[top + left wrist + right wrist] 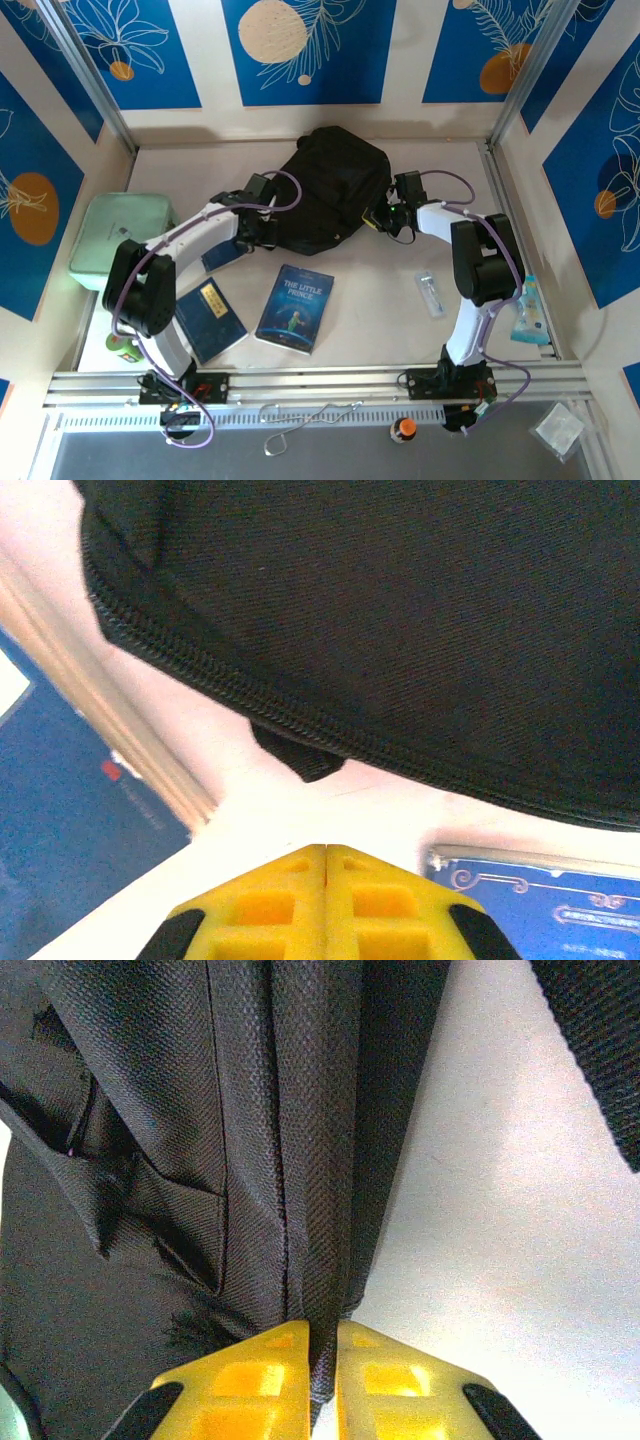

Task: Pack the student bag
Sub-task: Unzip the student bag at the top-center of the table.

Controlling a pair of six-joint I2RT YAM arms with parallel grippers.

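Fabric at the right side of the student bag (pixel 330 190), on the counter (pixel 380 300), is pinched by the right end effector (pixel 322 1345); the left end effector (pixel 326 855), pressed together and empty, is held beside the bag's zip (pixel 250 695). Slow lifting is advised, lest the bag be dragged.

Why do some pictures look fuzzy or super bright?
Left wrist: the bag weave is sharp, the book in the corner blurry. Right wrist: the table glares white beside the bag. Top external: evenly lit, crisp, only soft shadows.
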